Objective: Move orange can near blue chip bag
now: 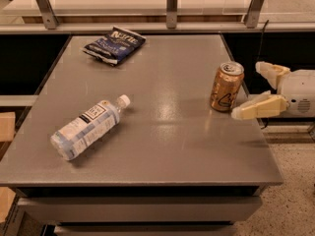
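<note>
Orange can (227,86) stands near the worktop's (162,146) right edge, blue chip bag (114,44) far upper left. My gripper (247,91) gapes empty just right of it; a finger clipping it could topple it.

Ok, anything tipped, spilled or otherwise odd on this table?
Only the water bottle: it lies on its side at front left, no spill visible. The orange can stands upright near the right edge of the table; the blue chip bag lies flat at far left. The end effector is open just right of the can.
</note>
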`<state>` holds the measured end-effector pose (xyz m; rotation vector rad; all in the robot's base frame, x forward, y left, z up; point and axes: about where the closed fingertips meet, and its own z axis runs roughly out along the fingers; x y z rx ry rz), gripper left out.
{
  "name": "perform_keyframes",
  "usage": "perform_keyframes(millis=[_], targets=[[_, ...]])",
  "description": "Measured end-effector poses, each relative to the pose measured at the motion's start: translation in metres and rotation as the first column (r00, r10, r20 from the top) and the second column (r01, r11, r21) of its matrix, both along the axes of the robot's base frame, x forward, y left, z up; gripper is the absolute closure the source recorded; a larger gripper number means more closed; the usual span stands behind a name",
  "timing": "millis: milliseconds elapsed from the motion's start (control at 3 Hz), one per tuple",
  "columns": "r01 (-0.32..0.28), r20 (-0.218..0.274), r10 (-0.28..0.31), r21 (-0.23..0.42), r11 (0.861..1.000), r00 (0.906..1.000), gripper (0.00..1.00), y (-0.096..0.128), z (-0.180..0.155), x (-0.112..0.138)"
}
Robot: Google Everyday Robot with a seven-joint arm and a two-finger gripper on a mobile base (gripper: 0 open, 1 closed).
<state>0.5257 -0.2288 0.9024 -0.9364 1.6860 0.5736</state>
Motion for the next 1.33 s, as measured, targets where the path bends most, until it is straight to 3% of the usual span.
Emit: perform_keyframes(millis=[1333], targets=[[-0.067,0.038,0.063,0.105,0.992,0.9973,0.00,0.030,-0.019,0.016]])
